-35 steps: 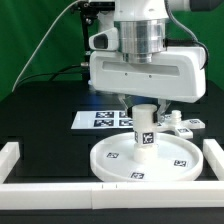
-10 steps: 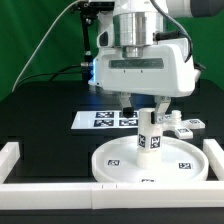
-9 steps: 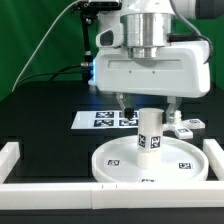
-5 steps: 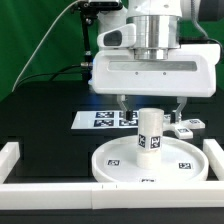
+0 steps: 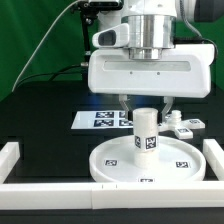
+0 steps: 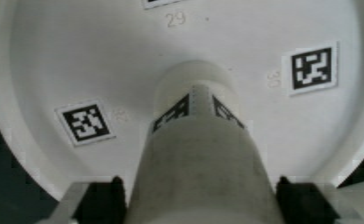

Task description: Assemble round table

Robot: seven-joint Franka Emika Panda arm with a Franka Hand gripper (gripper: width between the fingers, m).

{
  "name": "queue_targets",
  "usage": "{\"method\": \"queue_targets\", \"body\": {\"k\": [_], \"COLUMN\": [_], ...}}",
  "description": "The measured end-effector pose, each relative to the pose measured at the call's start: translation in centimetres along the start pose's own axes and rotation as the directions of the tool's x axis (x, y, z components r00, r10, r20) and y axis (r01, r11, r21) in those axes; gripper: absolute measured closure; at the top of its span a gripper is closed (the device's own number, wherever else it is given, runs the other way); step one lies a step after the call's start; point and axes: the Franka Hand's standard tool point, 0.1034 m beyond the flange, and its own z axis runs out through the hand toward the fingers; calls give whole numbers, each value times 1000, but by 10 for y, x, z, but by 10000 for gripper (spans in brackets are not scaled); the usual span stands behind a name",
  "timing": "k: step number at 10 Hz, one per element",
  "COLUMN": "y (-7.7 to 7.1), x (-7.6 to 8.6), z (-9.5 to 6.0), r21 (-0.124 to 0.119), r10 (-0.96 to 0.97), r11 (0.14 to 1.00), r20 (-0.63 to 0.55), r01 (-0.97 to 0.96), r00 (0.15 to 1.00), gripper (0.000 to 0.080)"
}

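Jaws flank leg (image 5: 145, 128) above white tabletop (image 5: 40, 110).

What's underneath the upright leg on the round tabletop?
The leg stands at the centre of the round tabletop; its flat white surface and square tags show around the base. The spot directly beneath, any hub or joint, is hidden by the leg.

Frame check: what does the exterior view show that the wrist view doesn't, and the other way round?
Exterior only: the marker board, the white rails and a small loose part near the disc. Wrist only: a look down the leg with the fingers close on both sides. Both: the leg upright at the disc's centre, the disc's tags, the tool.
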Motion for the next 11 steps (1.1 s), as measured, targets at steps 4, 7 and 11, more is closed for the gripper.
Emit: {"method": "queue_targets", "body": {"k": [4, 7, 11], "y": [0, -4, -3], "x": [6, 2, 3], "z": [4, 4, 5], "r21": [-6, -36, -48], "r10": [392, 815, 973], "r11": [920, 578, 219], "r20": [9, 72, 89], "r01": [-392, -815, -975], "r00": [920, 575, 214], "gripper": [392, 392, 384]}}
